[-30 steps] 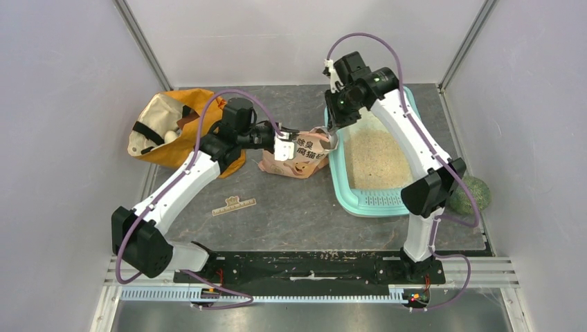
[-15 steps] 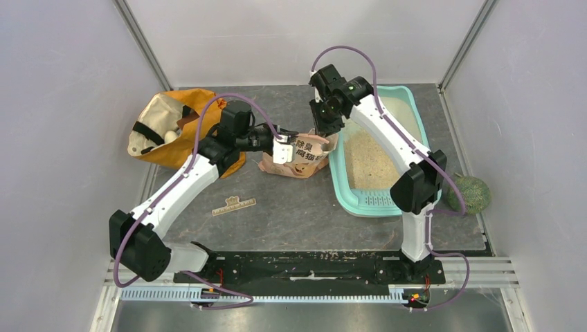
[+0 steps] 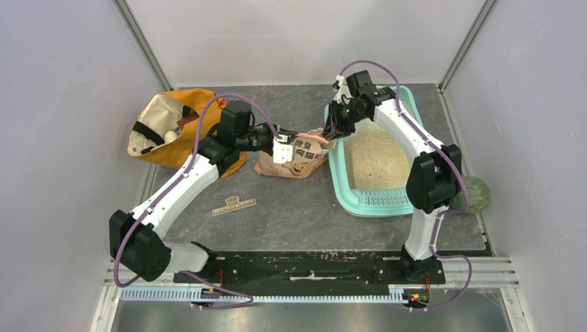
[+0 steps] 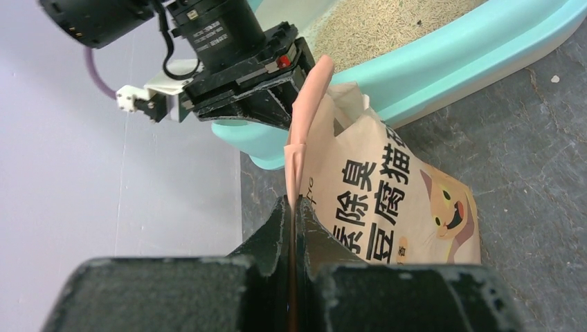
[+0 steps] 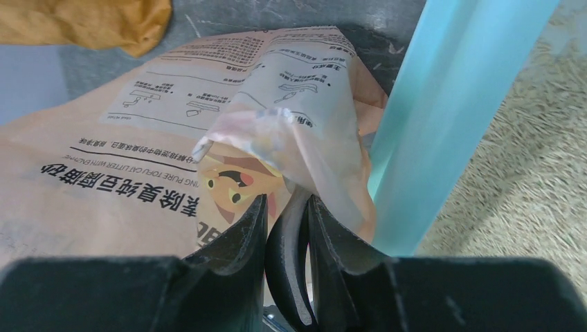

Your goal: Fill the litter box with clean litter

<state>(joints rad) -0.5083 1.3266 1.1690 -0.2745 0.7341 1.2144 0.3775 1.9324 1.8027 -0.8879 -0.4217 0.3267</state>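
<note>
The teal litter box [image 3: 336,173] lies at the right with pale beige litter [image 3: 374,159] inside. The peach-pink pouch [image 3: 297,162] stands just left of it. My left gripper [image 3: 282,149] is shut on the pouch's top edge [image 4: 299,149]; its jaws [image 4: 294,204] pinch the flap flat. My right gripper [image 3: 331,131] is at the pouch's right top corner, against the box rim [image 5: 443,104]. It [image 5: 287,197] is shut on a thin dark curved strip, seemingly the scoop's handle. The crumpled pouch flap [image 5: 291,131] hides what lies ahead of the fingertips.
An orange fabric bag [image 3: 169,128] lies at the back left and shows in the right wrist view [image 5: 83,21]. A green round thing [image 3: 474,194] sits right of the box. A small wooden strip [image 3: 233,205] lies on the mat in front. Walls close three sides.
My right gripper swung left from over the box to the pouch, then came back a little to the right, to the pouch's corner beside the rim. The left arm has kept still.
</note>
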